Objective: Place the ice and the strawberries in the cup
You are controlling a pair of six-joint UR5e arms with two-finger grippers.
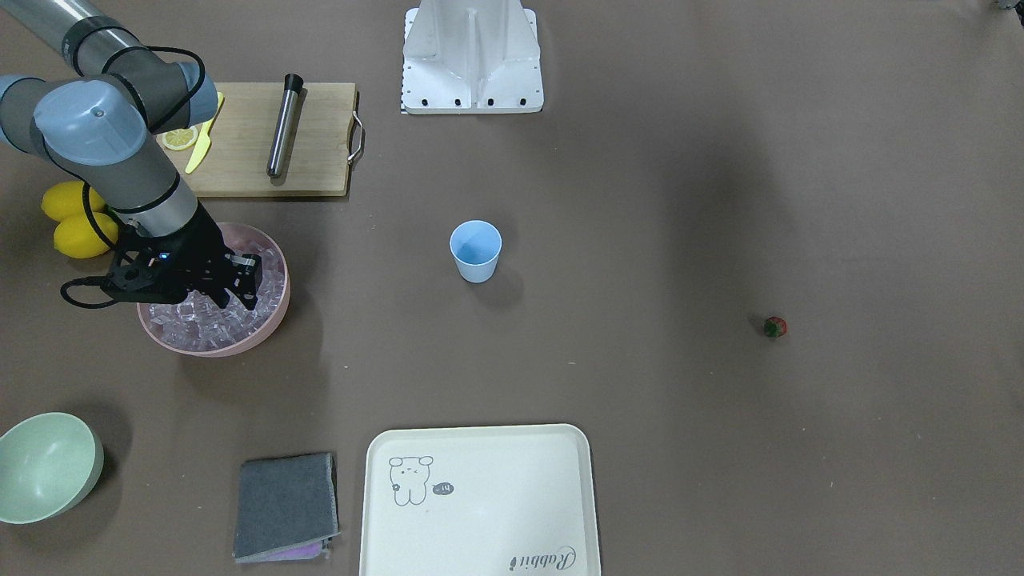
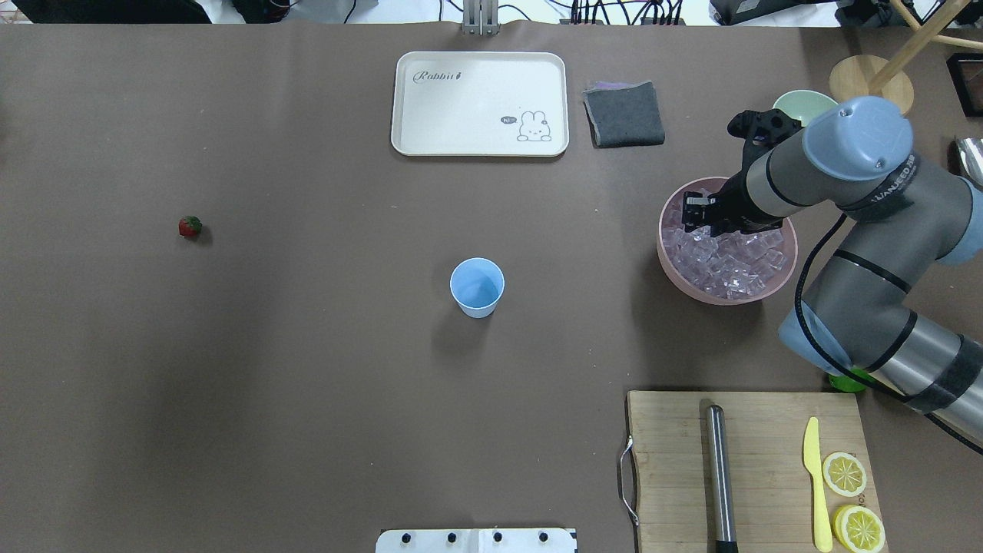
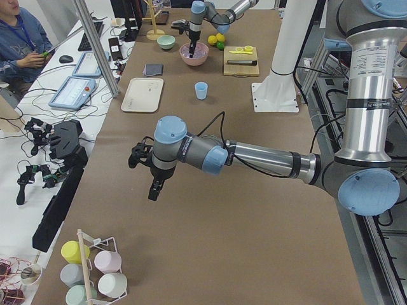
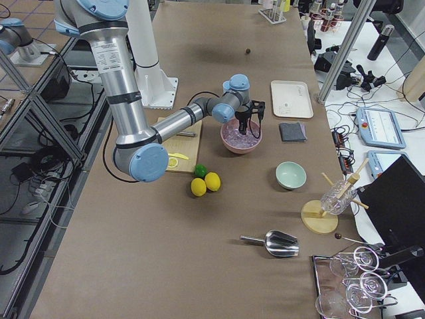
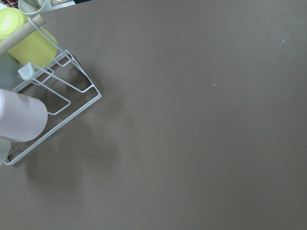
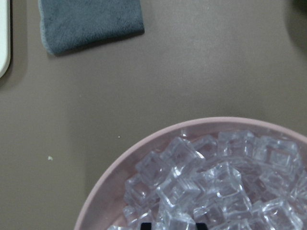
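Note:
The light blue cup [image 1: 475,250] [image 2: 477,286] stands upright mid-table, with nothing visible inside. A small red strawberry [image 1: 774,326] [image 2: 190,226] lies alone on the mat, far across the table from the bowl. Ice [image 2: 729,261] [image 6: 211,187] fills the pink bowl [image 1: 276,320] [image 2: 666,257]. My right gripper [image 1: 234,300] [image 2: 697,224] points down into that ice, jaws about one cube apart with a cube between the fingertips. My left gripper [image 3: 154,189] hangs over bare mat at the table's far left end. It shows only in the exterior left view, so I cannot tell its state.
A cutting board [image 2: 768,438] holds a metal rod [image 2: 719,476], a yellow knife and lemon slices. Two lemons [image 1: 76,220], a pale green bowl [image 1: 44,468], a grey cloth [image 1: 286,506] and a cream tray [image 1: 480,504] lie around. A mug rack [image 5: 53,100] stands below the left wrist. A person sits beside the table.

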